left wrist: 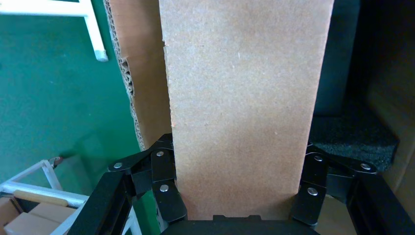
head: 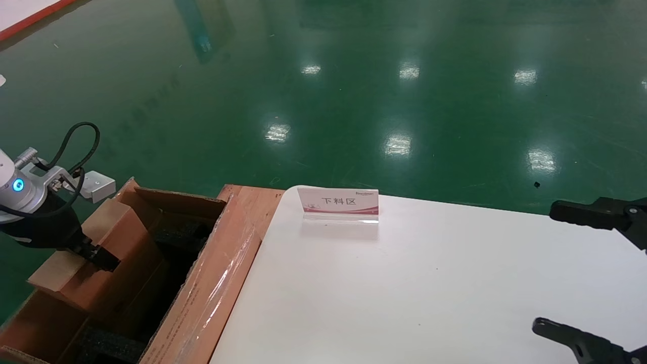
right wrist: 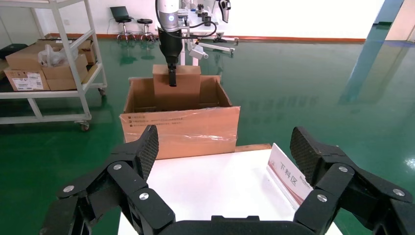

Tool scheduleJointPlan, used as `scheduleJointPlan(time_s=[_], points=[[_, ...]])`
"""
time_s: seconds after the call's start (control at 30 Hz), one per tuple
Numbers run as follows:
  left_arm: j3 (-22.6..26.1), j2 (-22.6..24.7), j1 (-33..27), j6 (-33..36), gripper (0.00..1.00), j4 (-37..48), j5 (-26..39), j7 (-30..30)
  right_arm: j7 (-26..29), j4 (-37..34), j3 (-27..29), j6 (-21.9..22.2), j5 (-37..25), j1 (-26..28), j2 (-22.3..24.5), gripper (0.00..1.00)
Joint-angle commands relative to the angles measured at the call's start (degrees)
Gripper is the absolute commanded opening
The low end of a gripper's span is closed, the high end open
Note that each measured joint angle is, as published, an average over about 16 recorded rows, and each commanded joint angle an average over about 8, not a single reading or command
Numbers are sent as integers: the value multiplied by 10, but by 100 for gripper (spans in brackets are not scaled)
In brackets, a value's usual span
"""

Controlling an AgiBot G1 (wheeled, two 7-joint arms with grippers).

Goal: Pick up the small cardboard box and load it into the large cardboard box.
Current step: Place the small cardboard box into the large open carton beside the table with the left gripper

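So the small cardboard box (head: 96,253) is partway down inside the large cardboard box (head: 212,293), standing on edge with its top part poking above the rim, over on the side of the carton away from the table (head: 429,283). The left end effector (head: 98,257) has it clamped from above, fingers (left wrist: 164,188) pressed flat against both broad sides, you can see that really clearly in the left wrist view where the plain brown face fills the gap between them. Down in the carton there's black foam (left wrist: 352,139) just beside the box. The carton sits right up against the white table's edge, and its long flap with the shiny clear tape (head: 222,283) leans toward the table. On the table near the far edge there's a little acrylic sign (head: 338,203) with red trim and printed characters. The right end effector (right wrist: 225,152) hangs over the table's right side, spread wide open with nothing in it
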Motion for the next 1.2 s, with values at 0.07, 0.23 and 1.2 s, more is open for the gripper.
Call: scheduleJointPlan(time_s=[0.07, 0.23, 1.2], points=[[0, 2, 6, -5, 0, 6, -1, -2, 0, 0, 0, 0, 0, 0, 0, 100], [0, 9, 23, -16, 0, 18, -3, -7, 0, 0, 0, 0, 0, 0, 0, 100], [-8, 47, 133, -45, 37, 129, -43, 10, -1, 0, -1, 0, 1, 0, 0, 100]])
